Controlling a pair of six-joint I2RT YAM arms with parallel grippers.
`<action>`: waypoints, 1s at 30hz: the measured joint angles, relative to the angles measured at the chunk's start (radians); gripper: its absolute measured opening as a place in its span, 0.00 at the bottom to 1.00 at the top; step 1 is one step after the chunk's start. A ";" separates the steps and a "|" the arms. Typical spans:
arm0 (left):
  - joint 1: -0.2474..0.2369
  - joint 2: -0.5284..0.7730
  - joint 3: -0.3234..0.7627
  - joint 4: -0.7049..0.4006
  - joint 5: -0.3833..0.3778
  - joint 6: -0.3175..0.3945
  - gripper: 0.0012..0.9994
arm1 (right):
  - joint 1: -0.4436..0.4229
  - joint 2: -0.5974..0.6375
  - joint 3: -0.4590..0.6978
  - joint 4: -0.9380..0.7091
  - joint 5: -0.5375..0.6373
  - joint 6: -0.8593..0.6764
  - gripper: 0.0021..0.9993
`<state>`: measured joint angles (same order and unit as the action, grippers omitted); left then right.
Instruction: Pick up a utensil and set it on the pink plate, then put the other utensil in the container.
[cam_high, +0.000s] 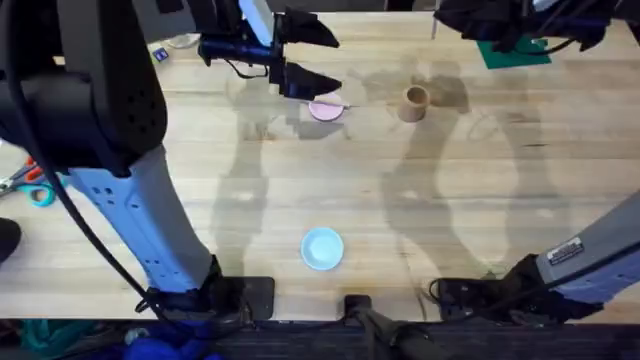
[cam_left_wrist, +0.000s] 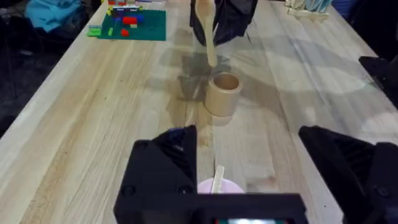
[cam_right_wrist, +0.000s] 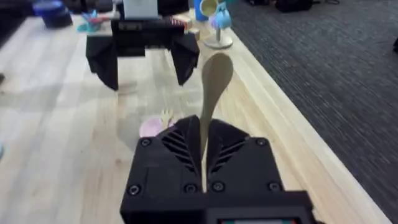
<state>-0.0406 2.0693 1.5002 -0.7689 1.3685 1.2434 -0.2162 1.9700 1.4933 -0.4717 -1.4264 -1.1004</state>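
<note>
The pink plate (cam_high: 325, 110) lies at the far middle of the table, with the wooden fork (cam_left_wrist: 217, 179) resting on it. My left gripper (cam_high: 322, 58) hovers just above the plate, open and holding nothing, one finger on each side (cam_left_wrist: 163, 168). The tan container (cam_high: 414, 102) stands upright to the right of the plate. My right gripper (cam_right_wrist: 204, 134) is shut on the handle of the wooden spoon (cam_right_wrist: 214, 78), bowl end away from the fingers. In the left wrist view the spoon (cam_left_wrist: 205, 28) hangs over the table just behind the container (cam_left_wrist: 222, 93).
A light blue bowl (cam_high: 322, 247) sits near the front middle. A green mat (cam_high: 515, 50) lies at the far right, with coloured blocks (cam_left_wrist: 130, 23) on it. Scissors (cam_high: 25, 182) lie at the left edge. The table's far edge (cam_right_wrist: 292, 124) drops to carpet.
</note>
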 joint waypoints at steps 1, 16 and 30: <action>0.000 0.000 0.000 0.000 0.000 0.000 0.99 | -0.001 0.007 0.000 0.000 -0.004 -0.014 0.03; 0.000 0.000 0.000 0.000 0.000 -0.003 0.99 | -0.003 0.083 -0.072 -0.022 -0.018 -0.156 0.03; 0.000 0.000 0.000 0.000 0.000 -0.003 0.99 | -0.003 0.129 -0.108 -0.062 -0.012 -0.222 0.03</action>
<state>-0.0406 2.0693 1.5002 -0.7689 1.3685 1.2406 -0.2192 2.0987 1.3857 -0.5340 -1.4386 -1.3220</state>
